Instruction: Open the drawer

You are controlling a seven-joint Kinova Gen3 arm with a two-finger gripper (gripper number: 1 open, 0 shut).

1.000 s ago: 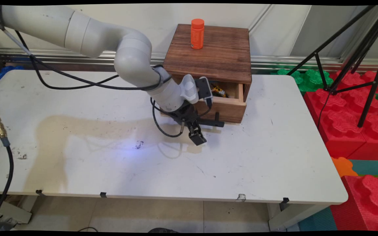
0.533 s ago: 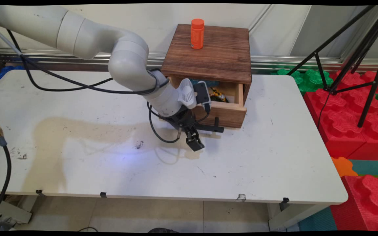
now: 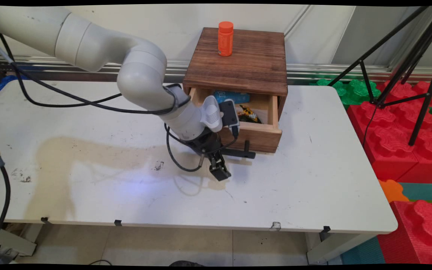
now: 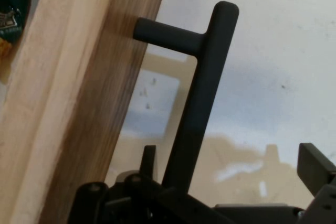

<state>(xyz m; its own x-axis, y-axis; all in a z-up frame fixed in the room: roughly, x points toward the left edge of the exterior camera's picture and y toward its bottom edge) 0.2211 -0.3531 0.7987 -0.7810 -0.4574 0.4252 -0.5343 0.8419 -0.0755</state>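
A dark wooden box [image 3: 238,63] stands at the table's back edge with its light wooden drawer [image 3: 263,135] pulled partly out. My gripper [image 3: 219,165] is at the left end of the drawer's black bar handle [image 3: 240,153]. In the hand view the handle [image 4: 202,103] runs down between my fingers, and the gripper [image 4: 231,161] stands open. The left finger [image 4: 148,155] sits between the drawer front [image 4: 79,103] and the bar; the right finger [image 4: 315,166] is well clear of it. Inside the drawer lie a blue packet [image 3: 231,96] and a yellow-and-black item [image 3: 249,112].
An orange bottle [image 3: 225,38] stands upright on the box's top, near the back. Black cables [image 3: 178,161] loop from the arm over the table [image 3: 126,195]. Red and green foam blocks [image 3: 392,135] and a black tripod [image 3: 422,82] stand to the right of the table.
The drawer has slid further out toward the near side as my gripper drew the handle toward the near left. The blue packet inside now shows.
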